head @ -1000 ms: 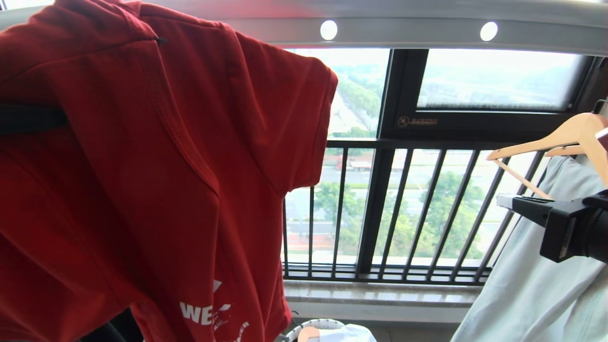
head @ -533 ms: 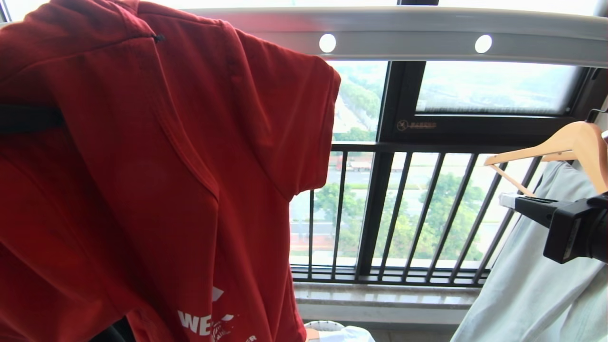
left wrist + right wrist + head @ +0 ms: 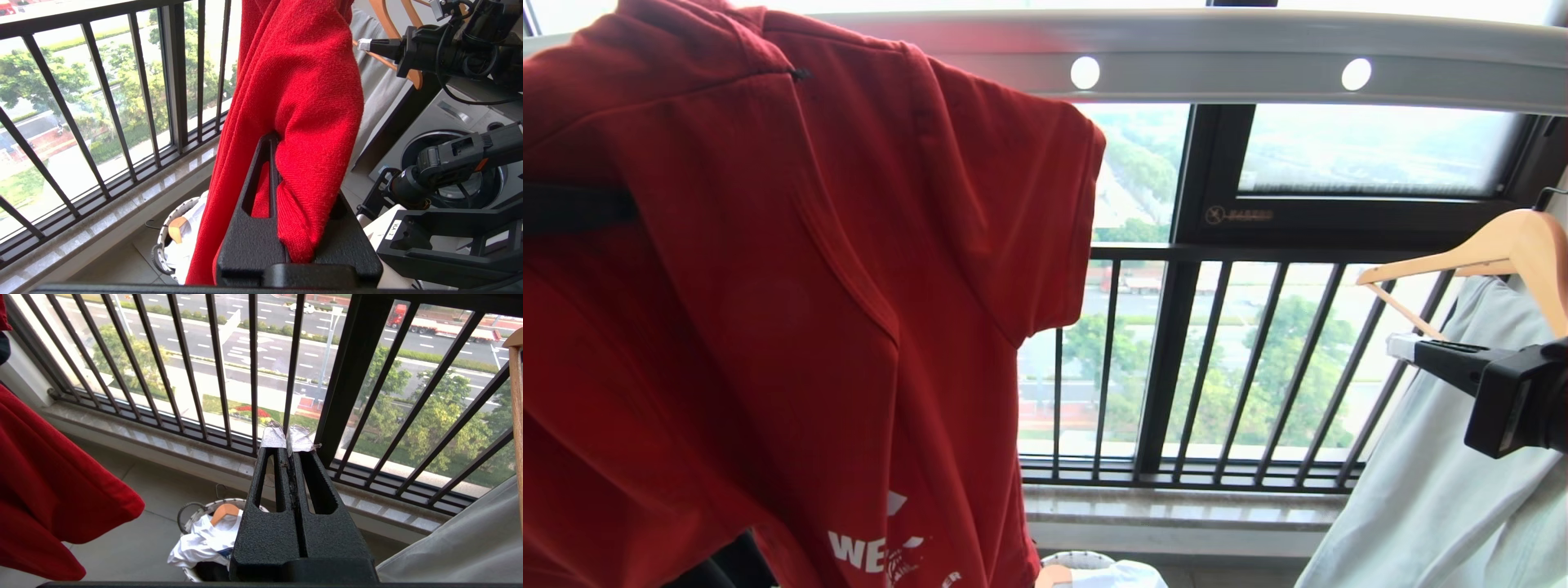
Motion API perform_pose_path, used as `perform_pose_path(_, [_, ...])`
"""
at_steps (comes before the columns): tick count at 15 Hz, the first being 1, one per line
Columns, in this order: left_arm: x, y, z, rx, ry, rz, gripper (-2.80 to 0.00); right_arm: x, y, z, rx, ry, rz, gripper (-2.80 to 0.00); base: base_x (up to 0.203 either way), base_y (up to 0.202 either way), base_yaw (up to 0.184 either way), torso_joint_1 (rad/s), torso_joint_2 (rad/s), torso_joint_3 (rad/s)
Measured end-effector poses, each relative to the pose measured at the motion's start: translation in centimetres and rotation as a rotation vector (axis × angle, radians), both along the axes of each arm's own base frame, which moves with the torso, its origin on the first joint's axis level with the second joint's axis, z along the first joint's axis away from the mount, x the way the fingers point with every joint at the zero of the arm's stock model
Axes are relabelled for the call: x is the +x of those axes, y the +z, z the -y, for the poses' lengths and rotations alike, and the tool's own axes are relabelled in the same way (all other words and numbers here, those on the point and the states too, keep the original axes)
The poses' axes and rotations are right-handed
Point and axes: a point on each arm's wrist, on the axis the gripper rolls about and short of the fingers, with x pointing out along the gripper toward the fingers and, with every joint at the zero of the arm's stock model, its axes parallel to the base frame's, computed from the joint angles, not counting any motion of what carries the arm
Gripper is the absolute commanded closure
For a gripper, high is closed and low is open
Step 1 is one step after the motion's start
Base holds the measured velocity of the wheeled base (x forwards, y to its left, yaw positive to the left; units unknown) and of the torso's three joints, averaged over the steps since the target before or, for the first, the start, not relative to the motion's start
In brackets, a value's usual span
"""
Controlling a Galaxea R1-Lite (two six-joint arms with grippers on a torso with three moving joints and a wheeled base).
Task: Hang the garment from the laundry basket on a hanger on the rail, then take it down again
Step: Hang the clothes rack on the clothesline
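Observation:
The red garment (image 3: pixel 768 286) hangs high at the left in the head view, its top up by the grey holed rail (image 3: pixel 1217 49). My left gripper (image 3: pixel 282 143) is shut on a thick fold of this red cloth (image 3: pixel 302 81); one finger is buried under it. The hanger is hidden. Out to the right, my right gripper (image 3: pixel 1401 347) is shut with nothing in it, its taped tips (image 3: pixel 288 439) pointing at the window bars. The laundry basket (image 3: pixel 192 510) stands on the floor below, holding white cloth.
A light-wood hanger (image 3: pixel 1486 245) with a pale grey-green garment (image 3: pixel 1445 474) hangs at the right, close behind the right gripper. Black window railing (image 3: pixel 1176 367) and a stone sill (image 3: pixel 1176 510) lie ahead. A washing machine (image 3: pixel 449 134) stands to the side.
The head view has barely changed, though the rail sits a little lower in the picture than at first. The left gripper's hold on the red cloth is unchanged, and the right gripper stays shut.

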Motion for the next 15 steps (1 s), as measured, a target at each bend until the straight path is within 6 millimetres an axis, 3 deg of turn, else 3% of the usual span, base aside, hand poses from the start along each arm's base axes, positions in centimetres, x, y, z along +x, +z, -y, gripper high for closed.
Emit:
perform_pose_path(8, [2.4, -1.1, -0.4, 0.028, 0.066, -0.047, 0.00, -0.6, 0.0, 0.1, 0.000, 0.006, 0.004, 0.00, 0.000, 0.000, 0.000, 0.000, 0.00, 0.000])
perform_pose_path(15, [3.6, -4.6, -1.8, 0.039, 0.220, -0.191, 0.00, -0.7, -1.2, 0.1, -0.014, 0.009, -0.031, 0.00, 0.000, 0.000, 0.000, 0.000, 0.00, 0.000])
